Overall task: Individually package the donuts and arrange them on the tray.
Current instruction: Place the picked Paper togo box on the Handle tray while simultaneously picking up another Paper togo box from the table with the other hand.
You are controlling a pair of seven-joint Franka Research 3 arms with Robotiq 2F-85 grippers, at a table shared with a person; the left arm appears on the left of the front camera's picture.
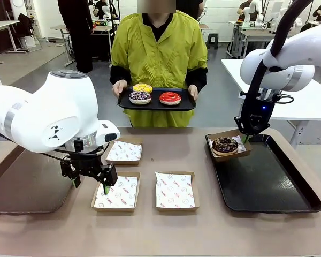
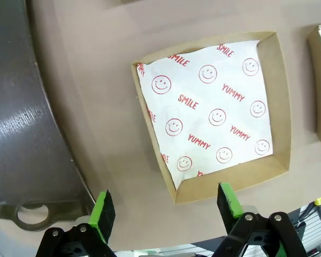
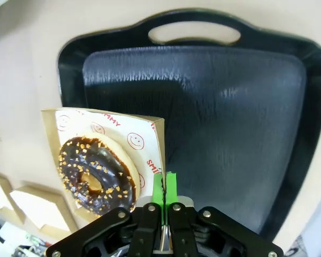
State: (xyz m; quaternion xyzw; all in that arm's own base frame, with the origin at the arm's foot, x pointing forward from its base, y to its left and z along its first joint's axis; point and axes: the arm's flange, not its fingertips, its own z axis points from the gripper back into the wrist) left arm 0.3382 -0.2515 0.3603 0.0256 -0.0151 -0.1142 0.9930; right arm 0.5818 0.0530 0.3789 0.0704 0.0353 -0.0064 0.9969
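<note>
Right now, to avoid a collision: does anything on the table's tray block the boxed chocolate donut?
Nothing visible. The right claw grips the box holding the chocolate donut over the left rim of the tray; its floor is bare.

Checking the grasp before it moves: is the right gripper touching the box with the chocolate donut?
Touching. In the right wrist view the right gripper has its jaws pinched shut on the side wall of the box holding the chocolate donut.
</note>
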